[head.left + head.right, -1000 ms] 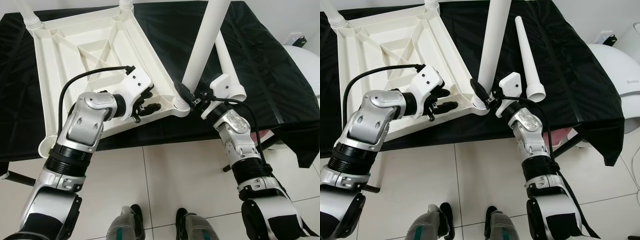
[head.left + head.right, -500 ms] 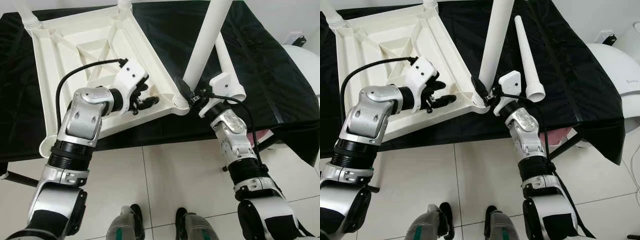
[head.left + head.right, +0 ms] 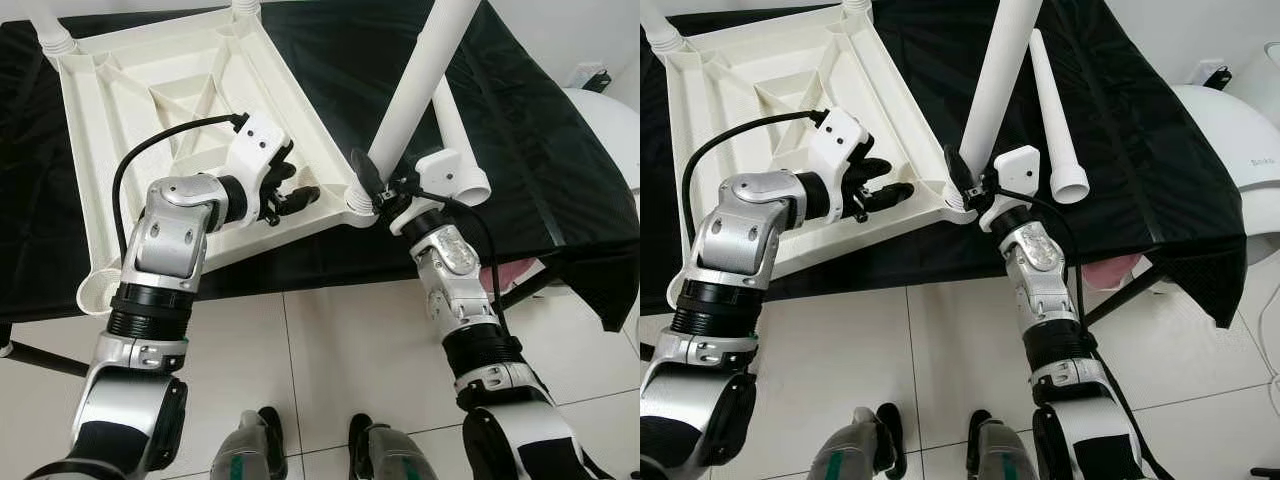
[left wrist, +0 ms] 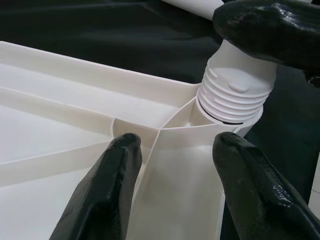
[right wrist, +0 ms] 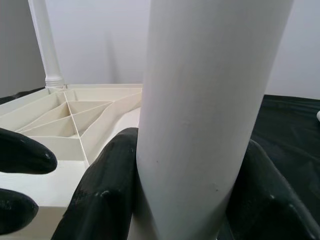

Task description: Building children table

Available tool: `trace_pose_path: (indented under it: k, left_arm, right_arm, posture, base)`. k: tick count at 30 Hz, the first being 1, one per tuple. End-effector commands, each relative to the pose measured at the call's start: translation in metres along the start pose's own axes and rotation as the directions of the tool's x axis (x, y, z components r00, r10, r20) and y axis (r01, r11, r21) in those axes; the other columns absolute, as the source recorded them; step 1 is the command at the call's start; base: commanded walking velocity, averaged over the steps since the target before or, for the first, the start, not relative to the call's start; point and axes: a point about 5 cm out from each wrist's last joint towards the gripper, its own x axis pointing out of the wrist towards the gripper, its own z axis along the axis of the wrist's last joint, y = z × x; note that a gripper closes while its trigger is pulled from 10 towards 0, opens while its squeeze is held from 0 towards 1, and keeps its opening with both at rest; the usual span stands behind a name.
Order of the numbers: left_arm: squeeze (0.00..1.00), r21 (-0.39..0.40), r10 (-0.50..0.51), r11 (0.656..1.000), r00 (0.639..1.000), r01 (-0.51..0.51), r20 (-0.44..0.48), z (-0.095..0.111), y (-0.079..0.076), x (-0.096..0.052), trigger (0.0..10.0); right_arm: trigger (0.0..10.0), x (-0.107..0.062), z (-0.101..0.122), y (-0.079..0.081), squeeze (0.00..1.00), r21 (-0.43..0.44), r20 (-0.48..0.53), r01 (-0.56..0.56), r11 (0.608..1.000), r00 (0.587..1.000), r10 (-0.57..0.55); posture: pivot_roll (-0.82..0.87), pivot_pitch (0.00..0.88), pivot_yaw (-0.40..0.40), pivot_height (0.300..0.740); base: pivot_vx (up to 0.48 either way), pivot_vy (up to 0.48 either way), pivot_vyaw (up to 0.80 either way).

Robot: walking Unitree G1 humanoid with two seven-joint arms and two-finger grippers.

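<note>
A white plastic table top (image 3: 150, 120) lies upside down on a black-clothed table. At its near right corner socket (image 3: 358, 202) a white leg (image 3: 420, 80) stands tilted, its threaded end (image 4: 235, 97) sitting in the socket. My right gripper (image 3: 372, 190) is shut on the leg just above the socket, one finger on each side (image 5: 105, 190). My left gripper (image 3: 290, 190) rests open on the underside beside that corner, its fingers (image 4: 100, 200) either side of a rib. A loose leg (image 3: 1050, 110) lies on the cloth behind. Fitted legs stand at the far corners (image 3: 55, 35).
The black cloth (image 3: 540, 150) hangs over the table's front edge, with a pink object (image 3: 1105, 272) under it at the right. A white rounded appliance (image 3: 610, 110) stands at the far right. Tiled floor (image 3: 330, 350) and my feet (image 3: 300, 450) lie below.
My left gripper has shifted slightly towards the back. My right gripper keeps its hold on the leg, and its forearm has drawn in slightly to the left.
</note>
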Motion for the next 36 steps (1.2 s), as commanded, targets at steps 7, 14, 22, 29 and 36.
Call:
trace_pose_path:
  k: [7, 14, 22, 29, 36]
  left_arm:
    - [0.00, -0.027, 0.293, 0.956, 0.956, -0.293, -0.010, -0.003, 0.013, -0.001, 10.0]
    - [0.00, -0.034, 0.293, 0.956, 0.956, -0.293, -0.009, -0.004, 0.012, 0.000, 10.0]
    - [0.00, -0.039, 0.301, 0.953, 0.954, -0.301, -0.010, -0.004, 0.013, -0.001, 10.0]
    - [0.00, -0.042, 0.306, 0.951, 0.952, -0.306, -0.008, -0.003, 0.015, -0.001, 10.0]
    - [0.00, -0.042, 0.305, 0.951, 0.952, -0.305, -0.005, -0.002, 0.014, 0.000, 10.0]
  right_arm:
    - [10.0, 0.006, 0.004, -0.004, 0.00, 0.003, -0.022, 0.028, 1.000, 0.999, -0.028]
    - [10.0, 0.017, 0.021, -0.003, 0.00, -0.005, 0.032, 0.018, 1.000, 0.999, -0.017]
    - [10.0, 0.019, 0.022, 0.001, 0.00, -0.004, 0.037, 0.006, 1.000, 0.999, -0.006]
    - [10.0, 0.022, 0.028, 0.002, 0.00, -0.003, 0.054, 0.011, 1.000, 0.998, -0.011]
    - [10.0, 0.027, 0.036, 0.004, 0.00, -0.008, 0.080, 0.001, 1.000, 0.997, 0.000]
  posture:
    - [-0.06, 0.190, -0.018, 0.740]
    - [-0.06, 0.188, -0.023, 0.740]
    - [-0.06, 0.188, -0.023, 0.740]
    - [-0.06, 0.200, -0.021, 0.740]
    - [-0.06, 0.203, -0.022, 0.740]
  base:
    - [0.000, 0.000, 0.00]
    - [0.000, 0.000, 0.00]
    - [0.000, 0.000, 0.00]
    - [0.000, 0.000, 0.00]
    - [0.000, 0.000, 0.00]
